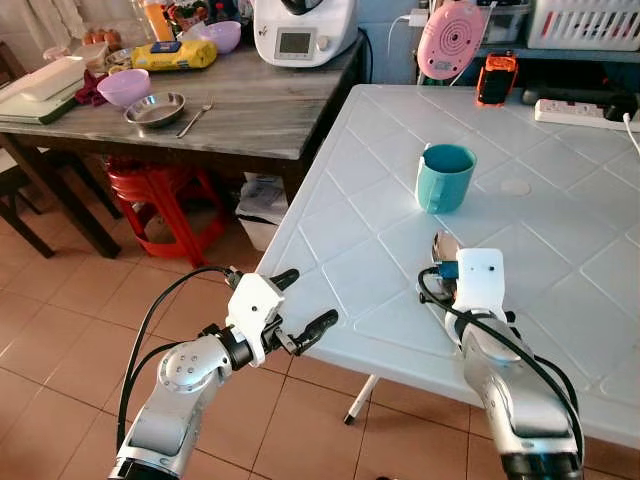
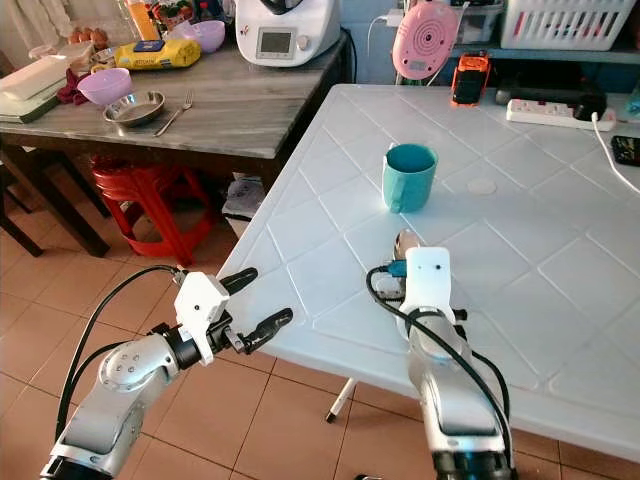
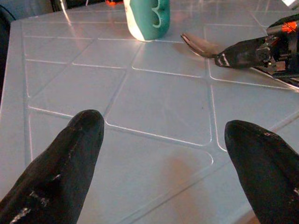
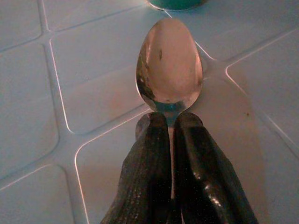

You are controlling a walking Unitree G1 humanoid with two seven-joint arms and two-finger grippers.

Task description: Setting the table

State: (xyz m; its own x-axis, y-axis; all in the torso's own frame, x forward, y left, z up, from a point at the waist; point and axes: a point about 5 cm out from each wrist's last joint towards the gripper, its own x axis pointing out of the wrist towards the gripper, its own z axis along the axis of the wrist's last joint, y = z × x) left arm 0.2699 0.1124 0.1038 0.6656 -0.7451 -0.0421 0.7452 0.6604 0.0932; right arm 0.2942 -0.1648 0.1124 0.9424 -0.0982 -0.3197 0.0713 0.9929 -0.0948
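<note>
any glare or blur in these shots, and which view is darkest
Right wrist view is darkest, with a reddish reflection in the spoon bowl held by the right tool. Left wrist view: the left tool looms close and soft, sheen on the white table. Eye views are bright and sharp, teal mug crisp.

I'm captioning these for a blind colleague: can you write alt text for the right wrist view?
A shiny metal spoon is clamped by its handle between the right gripper, jaws closed, its bowl pointing ahead over a white table with diamond-shaped grooves. The base of a teal mug is just beyond the spoon's tip.
</note>
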